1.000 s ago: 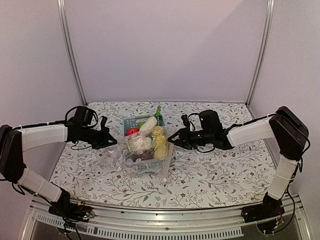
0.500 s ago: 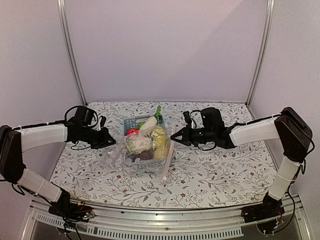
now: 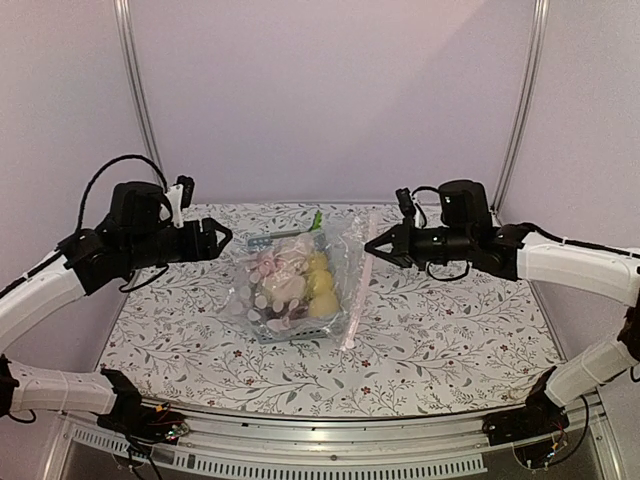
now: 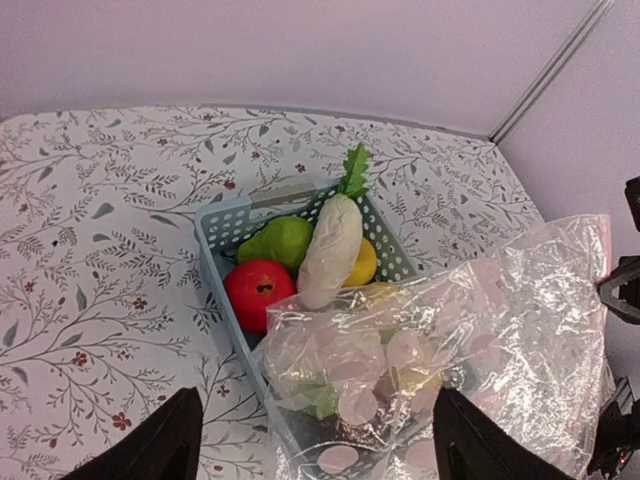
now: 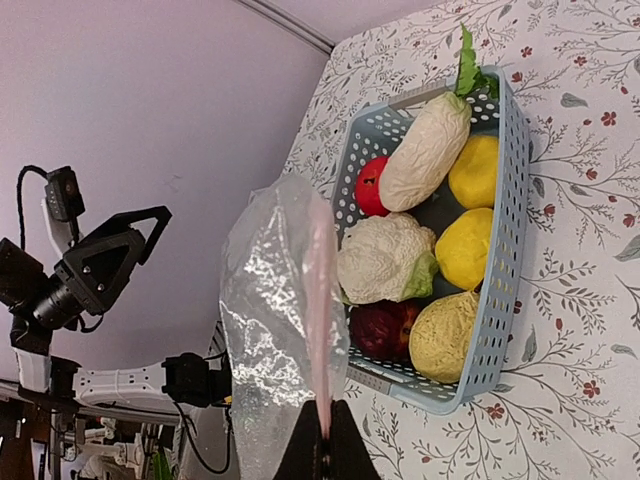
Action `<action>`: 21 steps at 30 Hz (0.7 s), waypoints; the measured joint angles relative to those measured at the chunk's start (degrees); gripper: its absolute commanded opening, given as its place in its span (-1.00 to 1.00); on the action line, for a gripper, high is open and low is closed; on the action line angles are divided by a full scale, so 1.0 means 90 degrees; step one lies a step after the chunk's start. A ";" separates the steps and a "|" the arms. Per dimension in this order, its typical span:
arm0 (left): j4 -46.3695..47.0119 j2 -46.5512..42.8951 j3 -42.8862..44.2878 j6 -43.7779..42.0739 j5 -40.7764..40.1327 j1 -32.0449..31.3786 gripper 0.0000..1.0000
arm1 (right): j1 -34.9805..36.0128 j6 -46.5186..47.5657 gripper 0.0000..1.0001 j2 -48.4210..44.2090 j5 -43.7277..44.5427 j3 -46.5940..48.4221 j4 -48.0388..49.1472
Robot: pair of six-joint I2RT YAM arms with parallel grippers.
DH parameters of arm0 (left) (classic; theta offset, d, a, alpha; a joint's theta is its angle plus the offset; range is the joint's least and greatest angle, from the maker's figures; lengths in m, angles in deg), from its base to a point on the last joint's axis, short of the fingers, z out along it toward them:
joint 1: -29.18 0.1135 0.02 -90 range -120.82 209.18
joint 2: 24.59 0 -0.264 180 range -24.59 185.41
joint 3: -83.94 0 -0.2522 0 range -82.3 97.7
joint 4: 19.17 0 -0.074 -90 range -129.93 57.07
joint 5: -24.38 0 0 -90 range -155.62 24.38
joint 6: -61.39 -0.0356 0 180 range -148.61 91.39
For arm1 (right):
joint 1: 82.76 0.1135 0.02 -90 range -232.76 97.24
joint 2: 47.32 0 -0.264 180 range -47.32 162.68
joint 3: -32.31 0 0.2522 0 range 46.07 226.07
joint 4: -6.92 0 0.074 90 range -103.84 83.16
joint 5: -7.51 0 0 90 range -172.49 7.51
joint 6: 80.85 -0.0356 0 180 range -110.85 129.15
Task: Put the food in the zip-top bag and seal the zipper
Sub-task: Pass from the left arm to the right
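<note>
The food lies in a light-blue basket [image 5: 510, 250]: a white radish [image 5: 425, 150], a red tomato [image 5: 368, 185], a cauliflower [image 5: 385, 258], yellow lemons [image 5: 475, 170] and a dark purple piece [image 5: 380, 325]. My right gripper [image 5: 322, 440] [image 3: 372, 248] is shut on the pinkish zipper [image 5: 320, 300] of the zip-top bag [image 5: 270, 330], which hangs lifted and empty in front of the basket. In the top view the zip-top bag [image 3: 300, 275] drapes over the basket. My left gripper [image 3: 218, 240] [image 4: 318, 445] is open and holds nothing, raised to the left of the bag [image 4: 480, 340].
The basket [image 4: 215, 235] stands mid-table on a floral tablecloth [image 3: 440, 330]. Lilac walls and metal posts [image 3: 140, 100] close in the back and sides. The left arm [image 5: 100, 265] shows beyond the bag in the right wrist view.
My left gripper opened, let go of the bag and rose away to the left. My right gripper shut on the zip edge and lifted the bag up off the basket.
</note>
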 measured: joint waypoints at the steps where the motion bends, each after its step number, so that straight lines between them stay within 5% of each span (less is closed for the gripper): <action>1: -0.0019 -0.0090 0.0141 -0.0085 -0.0119 -0.0250 0.60 | 0.0002 0.0024 -1.00 -0.0180 0.0083 0.0104 -0.0274; 10: -0.0036 0.0185 0.1285 -0.0860 -0.0712 -0.2363 0.60 | 0.0002 0.0522 -1.00 -0.1477 0.1042 0.1698 -0.2565; 21: 0.0126 0.1010 0.1732 -0.1406 -0.1105 -0.3429 0.61 | 0.0000 0.1513 -1.00 -0.2327 0.3405 0.3218 -0.5569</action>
